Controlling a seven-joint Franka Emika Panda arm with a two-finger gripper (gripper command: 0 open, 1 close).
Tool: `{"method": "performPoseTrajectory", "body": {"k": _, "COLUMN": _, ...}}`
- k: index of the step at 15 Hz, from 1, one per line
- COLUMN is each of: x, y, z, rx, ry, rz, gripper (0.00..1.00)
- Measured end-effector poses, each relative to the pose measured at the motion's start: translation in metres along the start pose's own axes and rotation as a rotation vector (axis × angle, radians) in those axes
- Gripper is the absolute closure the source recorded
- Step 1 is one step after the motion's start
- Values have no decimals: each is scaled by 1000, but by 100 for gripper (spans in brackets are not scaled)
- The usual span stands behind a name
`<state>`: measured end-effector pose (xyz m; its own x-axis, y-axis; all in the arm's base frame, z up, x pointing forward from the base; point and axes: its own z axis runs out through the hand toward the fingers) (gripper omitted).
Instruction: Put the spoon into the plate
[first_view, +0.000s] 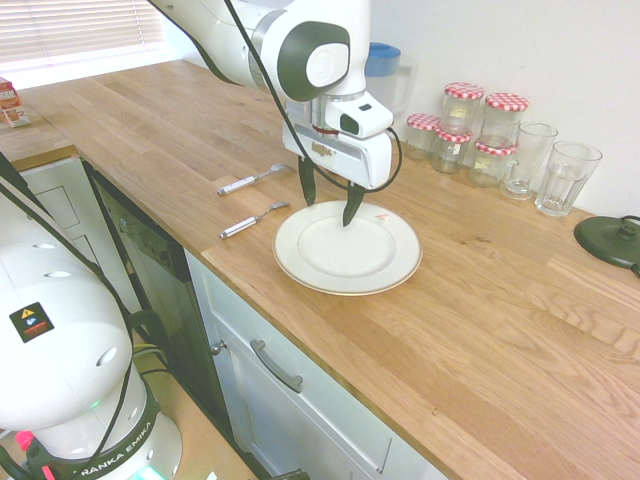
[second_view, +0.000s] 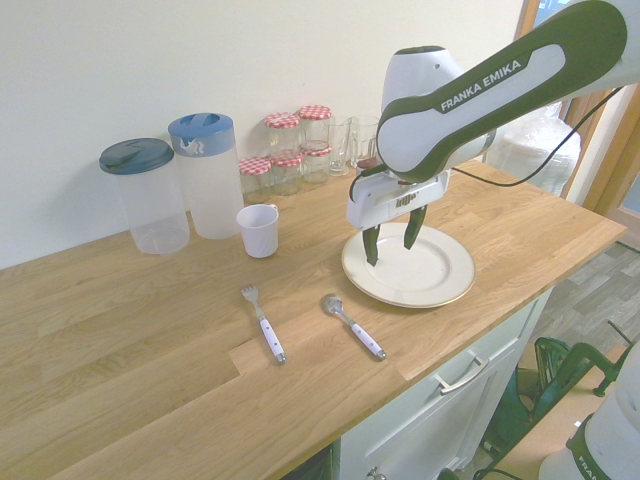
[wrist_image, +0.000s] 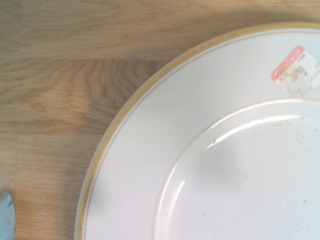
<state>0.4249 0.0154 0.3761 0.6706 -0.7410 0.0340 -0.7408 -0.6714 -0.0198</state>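
Item, approach step not begun: we found the gripper (second_view: 392, 240) spread wide and empty above the plate (second_view: 452, 284), the spoon (second_view: 265, 328) lying well apart on the counter (second_view: 120, 340), calling next, we judged, for travel across and descent.

You're looking at a round cream-white plate (first_view: 385, 270) with thin gold rim lines and a red-and-white sticker (wrist_image: 296, 70), on a pale oak worktop (first_view: 520, 330); jars (first_view: 463, 105) wear red-checked lids, seemingly gingham.

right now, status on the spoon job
gripper open, empty, over plate. spoon on counter, not in plate. second utensil lies farther from the plate.
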Motion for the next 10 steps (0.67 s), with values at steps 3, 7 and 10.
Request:
{"method": "performPoseTrajectory", "body": {"k": 3, "x": -6, "y": -6, "z": -2, "rx": 1, "ry": 6, "rz": -23, "gripper": 0}}
{"method": "performPoseTrajectory", "body": {"k": 7, "x": -57, "y": -30, "z": -16, "rx": -29, "ry": 10, "rz": -54, "gripper": 0}}
{"method": "performPoseTrajectory", "body": {"k": 10, "x": -96, "y": -41, "z": -26, "rx": -28, "ry": 2, "rz": -67, "gripper": 0}}
